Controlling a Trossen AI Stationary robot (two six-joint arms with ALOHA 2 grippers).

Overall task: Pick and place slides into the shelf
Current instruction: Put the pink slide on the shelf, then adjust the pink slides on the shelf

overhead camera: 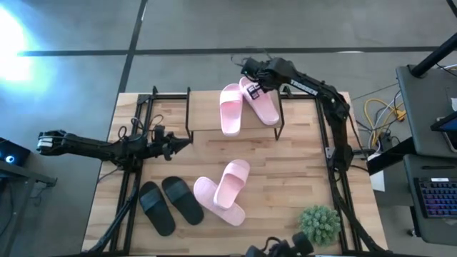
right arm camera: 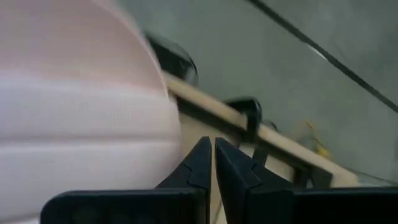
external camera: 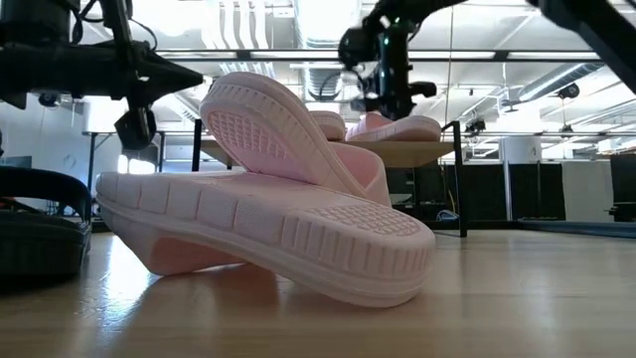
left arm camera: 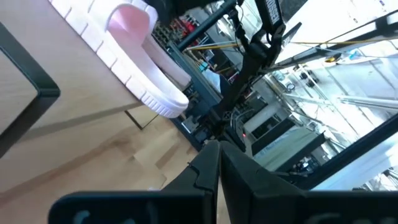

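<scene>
Surface: wooden tabletop (overhead camera: 285, 178) on a grey floor, with my two dark arms reaching in from either side.
Slides on the shelf: two light pink slides (overhead camera: 231, 107) (overhead camera: 261, 101) lie side by side on the shelf (overhead camera: 203, 114), its light wood board at the far edge of the tabletop.
Slides on the tabletop: two more pink slides, one (overhead camera: 232, 183) leaning across the other (overhead camera: 214, 202), near the middle front; a black pair (overhead camera: 156, 208) (overhead camera: 183, 199) just beside them on my left side.
Writing: white lettering on my right arm's forearm, reading "TROSSEN"; a black-and-white tag sits at the right slide on the shelf.
Right fingers (overhead camera: 251, 74): pressed together, empty, at the far end of the right-hand shelf slide; whether they touch it I cannot tell.
Left fingers (overhead camera: 184, 145): closed on nothing, over the tabletop just in front of the shelf, well apart from every slide.
Other: green plant ball (overhead camera: 319, 223) at the front right corner.
</scene>
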